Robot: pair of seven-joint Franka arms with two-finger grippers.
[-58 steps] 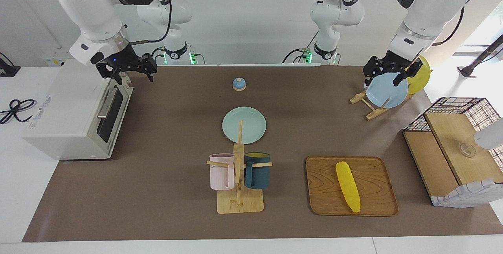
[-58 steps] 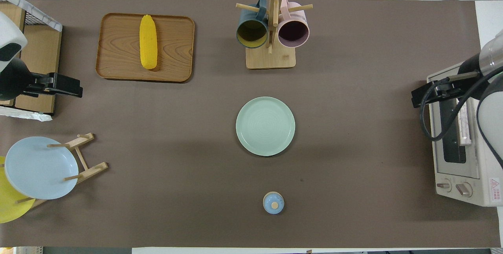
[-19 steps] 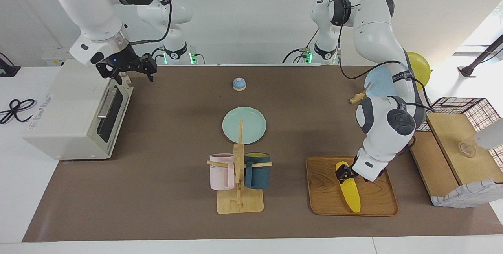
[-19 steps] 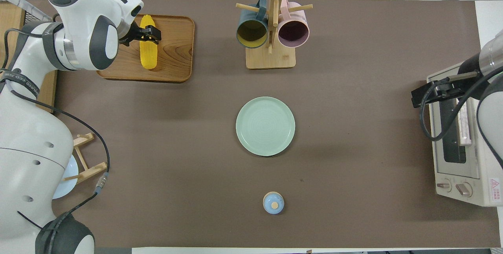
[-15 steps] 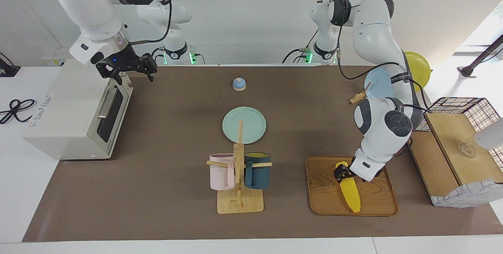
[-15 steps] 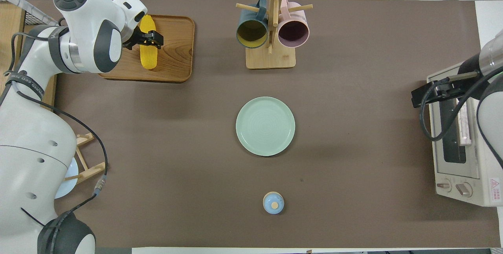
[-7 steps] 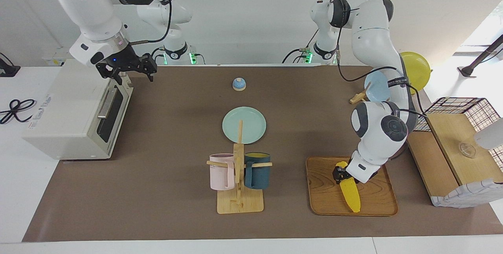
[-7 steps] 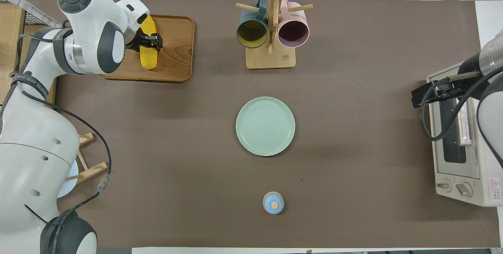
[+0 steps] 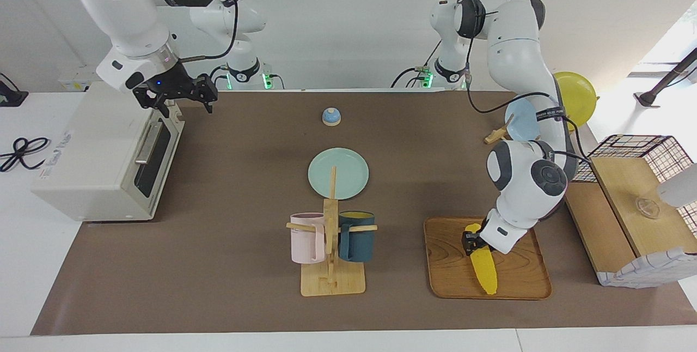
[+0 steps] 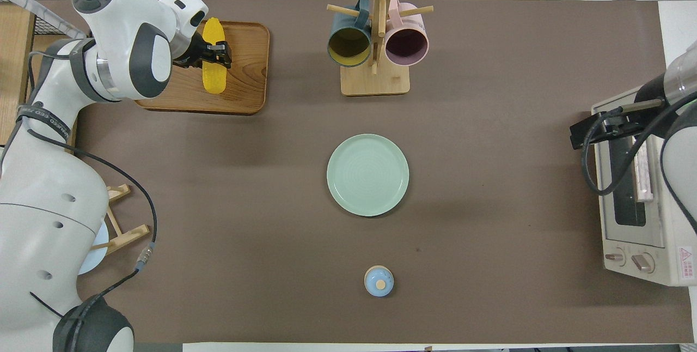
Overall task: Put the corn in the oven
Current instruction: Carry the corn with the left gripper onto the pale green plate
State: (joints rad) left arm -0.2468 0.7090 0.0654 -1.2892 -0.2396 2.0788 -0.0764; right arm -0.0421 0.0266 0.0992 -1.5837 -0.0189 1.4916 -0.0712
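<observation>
Corn (image 9: 482, 267) over wooden tray (image 9: 452, 275) on brown mat (image 9: 228, 265), in left gripper's (image 9: 472, 244) clenched jaws; right's released.

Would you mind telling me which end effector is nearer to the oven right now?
The right end effector: it hangs over the oven, by its door. The left end effector is shut on the corn over the wooden tray.

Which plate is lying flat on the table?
The pale green plate in the middle of the table. The light blue plate and the yellow plate stand on edge beside the left arm's body.
</observation>
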